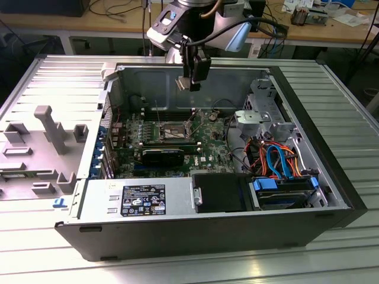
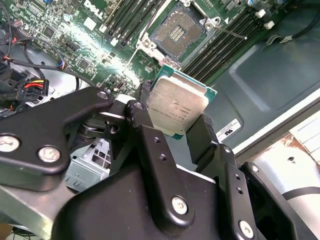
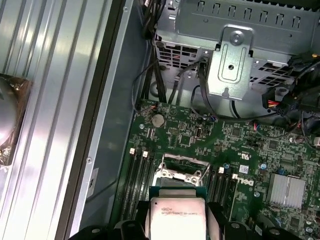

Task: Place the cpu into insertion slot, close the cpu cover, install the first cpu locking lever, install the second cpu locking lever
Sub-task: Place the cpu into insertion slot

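Most print here is too small for you to read.
- White logo lettering (image 2: 96, 7) (image 3: 246, 186) on green circuit board (image 2: 75, 40), both wrist views.
- Faint lines of fine print on cpu (image 2: 177, 106) metal top; illegible.
- Black label (image 1: 144, 200) with white print and marks on silver power supply box (image 1: 98, 195), exterior view.
- White sticker (image 2: 227, 129) with black mark on case wall (image 2: 270, 75), second wrist view.

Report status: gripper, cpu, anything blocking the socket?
Gripper shut on the cpu, held above the motherboard. Insertion slot open, no chip in it. Nothing seen between cpu and slot.
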Robot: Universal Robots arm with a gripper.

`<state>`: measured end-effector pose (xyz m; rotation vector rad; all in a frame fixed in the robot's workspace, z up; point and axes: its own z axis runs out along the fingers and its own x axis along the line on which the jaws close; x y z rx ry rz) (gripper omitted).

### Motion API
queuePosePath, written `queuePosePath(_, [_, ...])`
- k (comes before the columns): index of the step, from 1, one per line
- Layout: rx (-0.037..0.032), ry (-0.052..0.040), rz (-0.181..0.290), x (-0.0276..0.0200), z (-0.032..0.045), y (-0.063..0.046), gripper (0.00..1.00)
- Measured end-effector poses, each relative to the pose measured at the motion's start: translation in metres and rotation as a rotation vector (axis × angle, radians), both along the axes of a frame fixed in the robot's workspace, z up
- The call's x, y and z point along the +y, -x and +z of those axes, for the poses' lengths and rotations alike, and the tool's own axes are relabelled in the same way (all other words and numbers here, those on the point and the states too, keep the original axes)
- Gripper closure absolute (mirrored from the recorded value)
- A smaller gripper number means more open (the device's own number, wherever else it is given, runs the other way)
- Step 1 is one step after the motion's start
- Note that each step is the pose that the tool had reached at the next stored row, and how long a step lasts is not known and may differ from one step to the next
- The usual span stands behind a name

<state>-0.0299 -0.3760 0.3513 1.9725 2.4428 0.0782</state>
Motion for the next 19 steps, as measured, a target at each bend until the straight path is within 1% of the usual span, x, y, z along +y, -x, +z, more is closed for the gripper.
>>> queuePosePath(1, [0.0000, 0.0000, -0.006, 0.0000, -0.0001, 0.0000, 0.46])
queuePosePath(5, [0.0000, 0.0001, -0.077, 0.0000, -0.0013, 0.0000, 0.46])
queuePosePath(7, [0.0001, 0.0002, -0.093, 0.0000, -0.0015, 0.0000, 0.46])
queuePosePath(19, [0.0000, 0.0000, -0.097, 0.0000, -0.0015, 0.0000, 0.46])
